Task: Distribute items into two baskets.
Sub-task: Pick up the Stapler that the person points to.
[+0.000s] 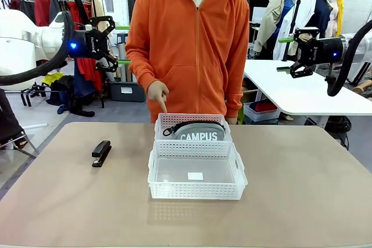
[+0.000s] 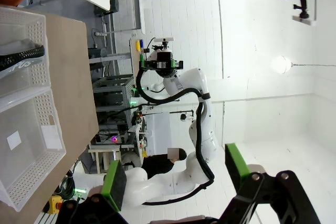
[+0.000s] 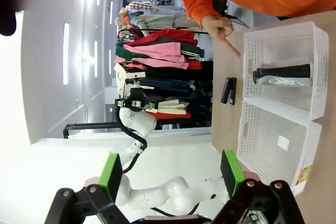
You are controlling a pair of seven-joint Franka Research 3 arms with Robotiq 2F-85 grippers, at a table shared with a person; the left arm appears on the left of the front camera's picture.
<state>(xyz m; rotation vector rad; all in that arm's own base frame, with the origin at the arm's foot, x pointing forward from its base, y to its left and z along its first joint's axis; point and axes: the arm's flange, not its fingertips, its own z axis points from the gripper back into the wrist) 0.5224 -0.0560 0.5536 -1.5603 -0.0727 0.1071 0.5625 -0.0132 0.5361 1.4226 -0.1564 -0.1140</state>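
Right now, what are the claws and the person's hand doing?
Left claw: open, empty.
Right claw: open, empty.
Person's hand: pointing, holding nothing.

What I can't make out from here

The grey pouch (image 1: 195,132) lies in the far basket (image 1: 165,121) with its lower part hidden behind the wall of the near basket (image 1: 197,191), so I read "CAMPUS" and nothing beneath it; the far basket's floor and front wall are covered the same way; the white label (image 1: 195,176) on the near basket's floor is too small to read; in the left wrist view the picture's left edge cuts off both baskets and the pouch, leaving what looks like its black zipper (image 2: 21,56); the corner sticker (image 3: 303,173) in the right wrist view is illegible.
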